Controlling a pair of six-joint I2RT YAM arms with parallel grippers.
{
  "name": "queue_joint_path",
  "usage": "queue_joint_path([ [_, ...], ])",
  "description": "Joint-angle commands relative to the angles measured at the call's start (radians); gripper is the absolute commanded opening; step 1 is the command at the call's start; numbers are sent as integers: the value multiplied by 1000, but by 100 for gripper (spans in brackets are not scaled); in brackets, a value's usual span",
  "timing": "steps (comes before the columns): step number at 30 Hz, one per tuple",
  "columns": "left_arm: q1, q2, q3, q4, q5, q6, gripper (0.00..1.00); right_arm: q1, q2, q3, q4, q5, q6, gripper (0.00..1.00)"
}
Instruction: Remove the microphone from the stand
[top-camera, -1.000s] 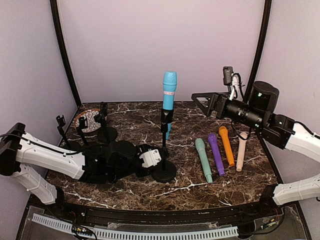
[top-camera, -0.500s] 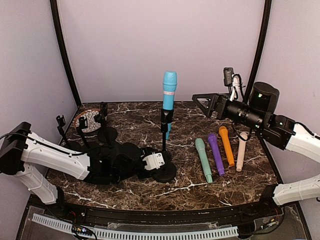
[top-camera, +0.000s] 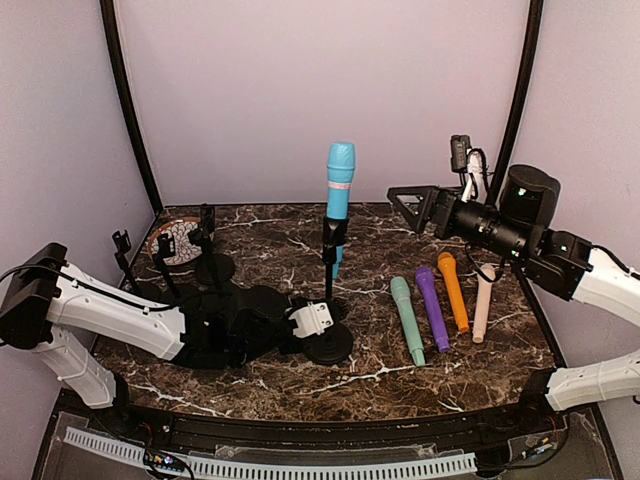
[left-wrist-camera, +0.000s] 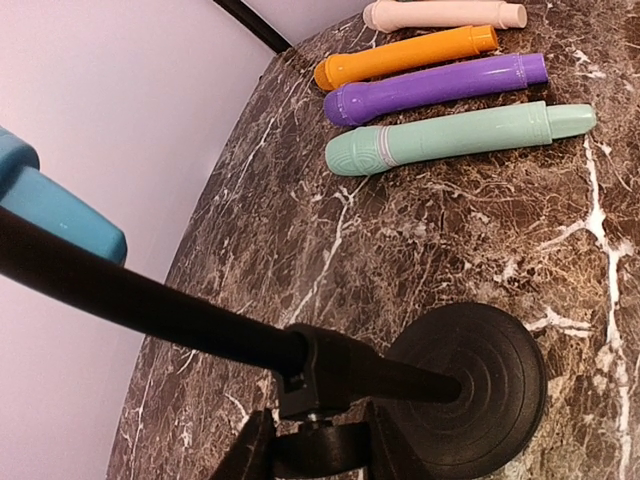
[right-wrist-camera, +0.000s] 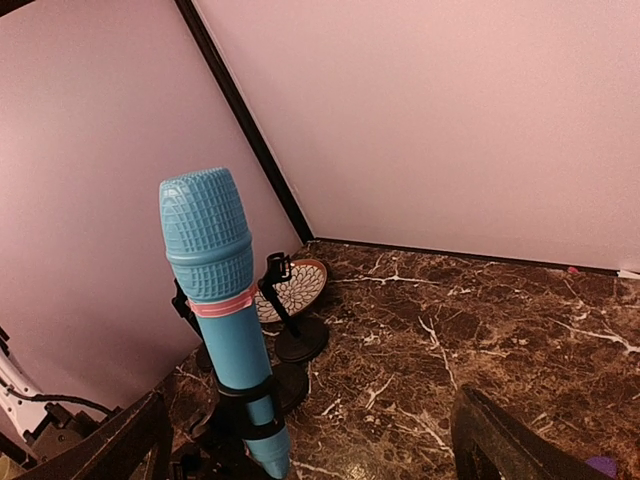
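Observation:
A blue microphone (top-camera: 338, 190) stands upright in the clip of a black stand (top-camera: 328, 290) with a round base (top-camera: 329, 344). It also shows in the right wrist view (right-wrist-camera: 215, 290) and at the left edge of the left wrist view (left-wrist-camera: 50, 210). My left gripper (top-camera: 316, 320) lies low at the foot of the stand pole (left-wrist-camera: 150, 300). Its fingers (left-wrist-camera: 250, 455) are narrowed on a black knob under the pole's collar (left-wrist-camera: 320, 370). My right gripper (top-camera: 405, 207) is raised to the right of the microphone, wide open and empty (right-wrist-camera: 310, 450).
Mint (top-camera: 408, 320), purple (top-camera: 432, 305), orange (top-camera: 452, 290) and cream (top-camera: 483, 305) microphones lie side by side at the right. Three empty black stands (top-camera: 212, 250) and a patterned plate (top-camera: 178, 240) are at the back left. Dark posts frame the walls.
My left gripper has moved only slightly at the foot of the stand. My right gripper has barely moved.

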Motion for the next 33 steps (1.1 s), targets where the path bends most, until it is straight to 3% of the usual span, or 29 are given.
queue_joint_path([
  [1,-6,5,23,-5,-11,-35,24,3,-21,-13,1,19,7,98],
  [11,-5,-41,-39,-2,69,-204,15,4,11,-16,70,-59,32,97],
  [18,1,-47,-53,-3,133,-311,11,7,115,35,140,-139,49,94],
  [33,98,-83,-104,34,352,-517,6,22,279,154,241,-251,17,92],
])
